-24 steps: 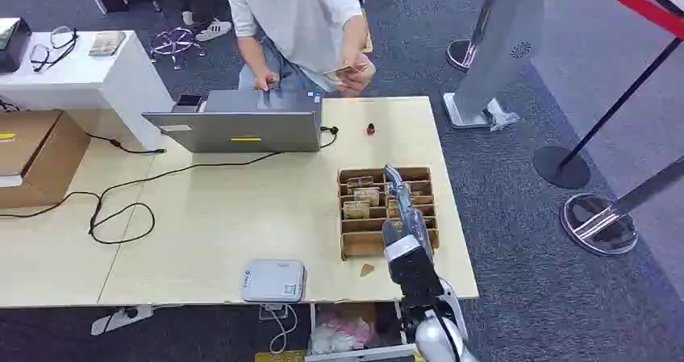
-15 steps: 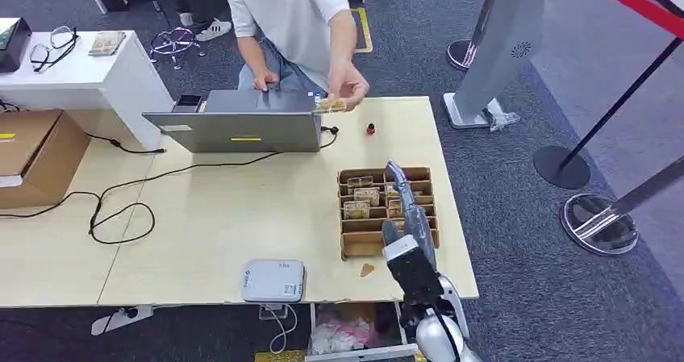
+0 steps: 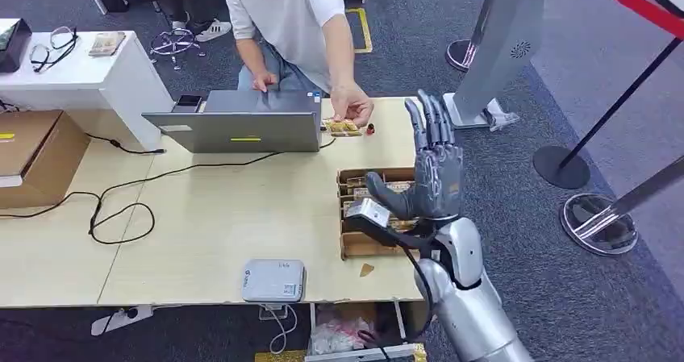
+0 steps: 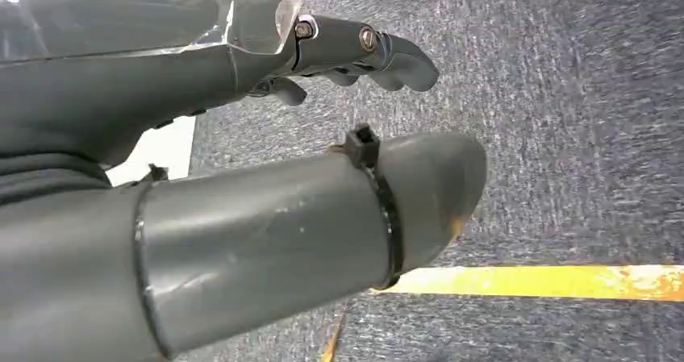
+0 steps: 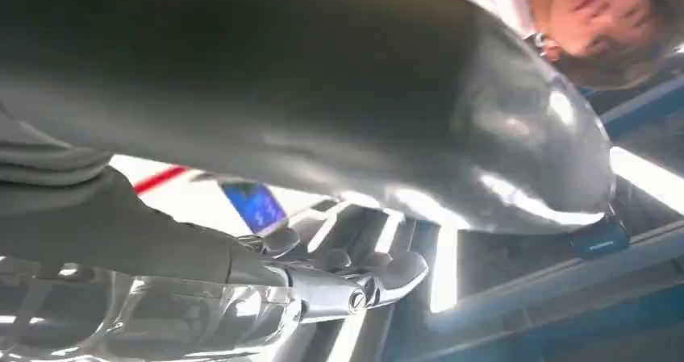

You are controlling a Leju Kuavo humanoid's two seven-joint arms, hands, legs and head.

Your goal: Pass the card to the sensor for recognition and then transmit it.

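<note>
Head view: a pale wooden table [image 3: 242, 217] is seen from above, with a grey laptop [image 3: 242, 124] at its far edge. The right hand [image 3: 431, 172] is raised above the cardboard card box [image 3: 355, 245] near the table's right edge, its fingers straight and slightly apart, nothing held. A card [image 3: 342, 127] is held out over the far edge by a person's hand [image 3: 353, 108]. The white sensor [image 3: 273, 280] sits at the near edge. The left hand [image 4: 242, 176] hangs over carpet, fingers loosely curled, empty.

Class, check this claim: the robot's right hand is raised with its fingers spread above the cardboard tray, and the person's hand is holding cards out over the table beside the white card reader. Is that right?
One detail is wrong. In the head view, the person's hand holds the cards out beside the laptop, not the white card reader at the table's near edge. The right hand is indeed raised, fingers spread, above the cardboard tray.
</note>
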